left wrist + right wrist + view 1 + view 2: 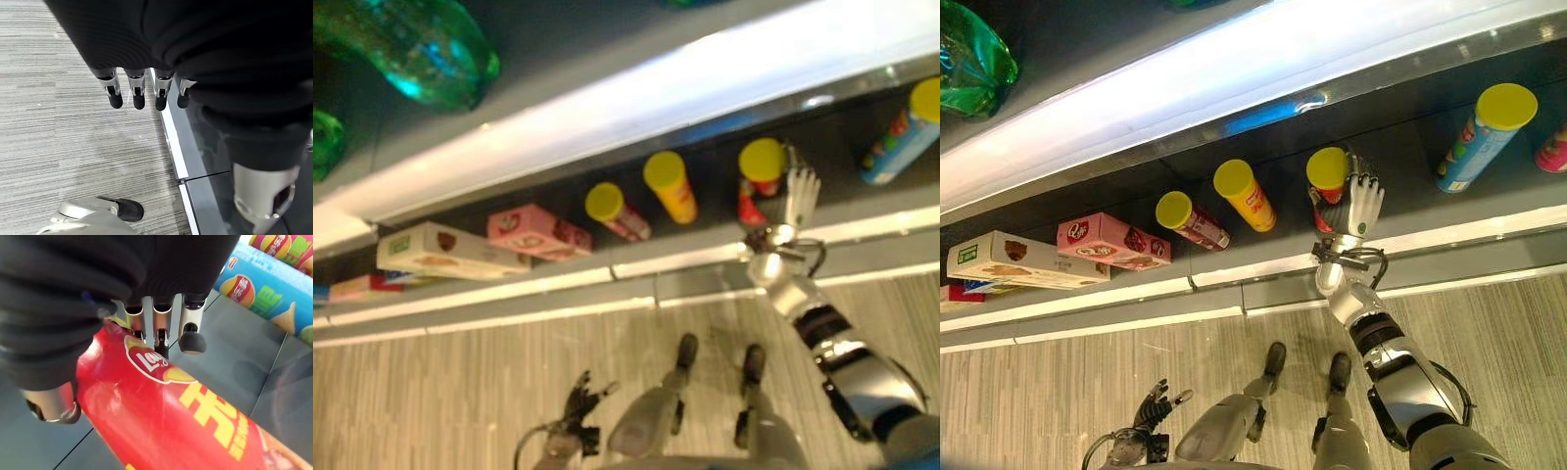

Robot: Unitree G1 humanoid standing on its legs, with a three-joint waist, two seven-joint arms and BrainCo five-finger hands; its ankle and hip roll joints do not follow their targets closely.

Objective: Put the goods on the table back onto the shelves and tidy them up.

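A red chip can with a yellow lid (1328,181) stands on the dark shelf (1410,186). My right hand (1361,211) is raised beside it, gripping it, with straight fingers laid along the can's right side. From the right wrist, the fingers (191,340) rest against the red can (161,416), with the thumb on its other side. My left hand (1149,409) hangs low over the carpet, fingers relaxed and holding nothing; its fingertips (138,93) point down at the floor.
On the same shelf stand a yellow can (1246,196), a dark red can (1192,219), a blue can (1484,137), a pink box (1111,242) and a white box (1023,262). A green bottle (969,64) lies on the shelf above. The shelf's white front edge (1263,269) runs below the goods.
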